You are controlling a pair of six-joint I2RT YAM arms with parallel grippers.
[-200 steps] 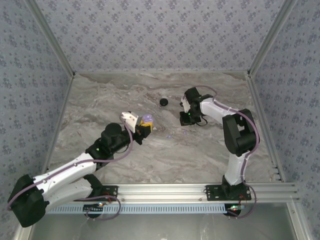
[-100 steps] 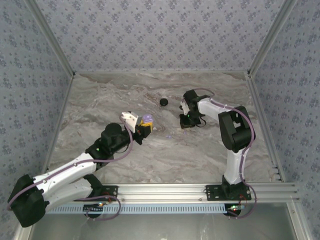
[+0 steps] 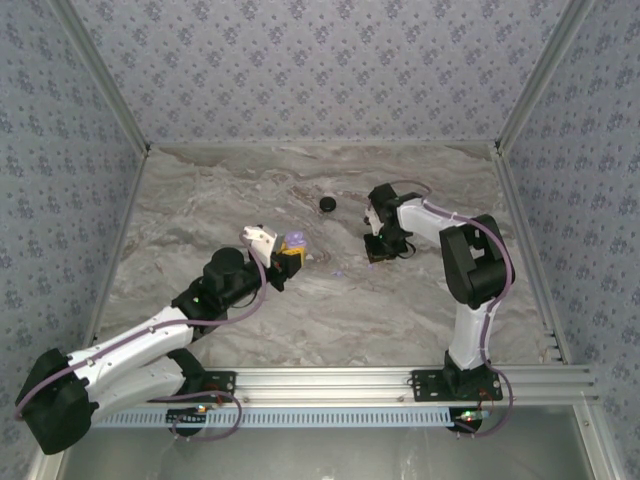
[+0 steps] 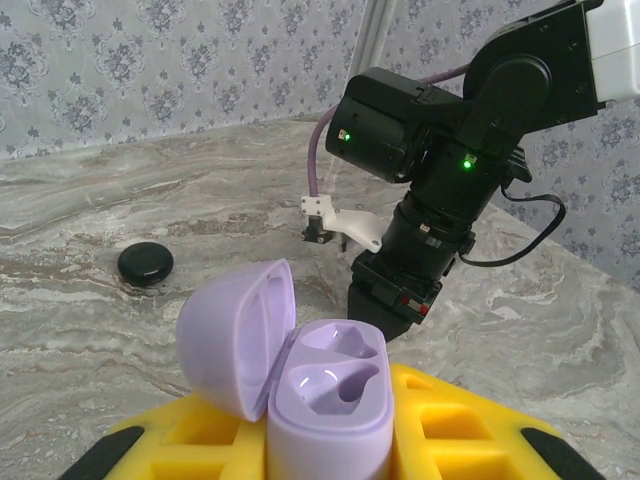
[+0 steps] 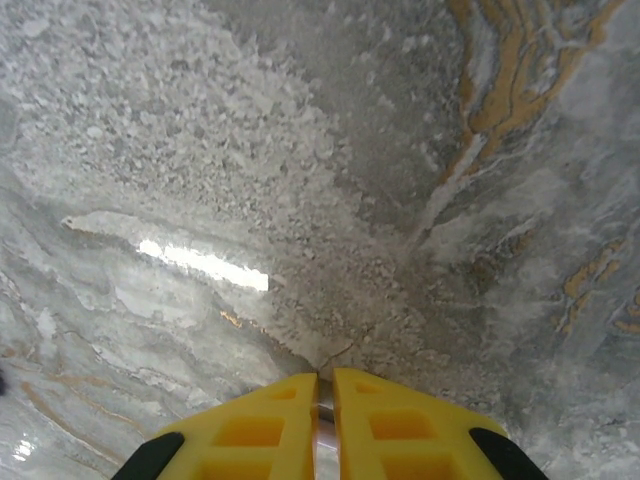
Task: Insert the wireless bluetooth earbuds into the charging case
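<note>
Left tool (image 3: 290, 252) clamps the open lilac plastic case (image 4: 325, 400), right tool (image 5: 325, 385) sits nearly shut, seemingly empty; the tiny lilac earbud (image 3: 338, 272) (light, slick, I'd judge) needs pinching mid-body.

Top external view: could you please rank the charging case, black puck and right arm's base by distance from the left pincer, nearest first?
1. Charging case: held in the left pincer.
2. Black puck: farther back, slightly right.
3. Right arm's base: near edge, far right.
</note>
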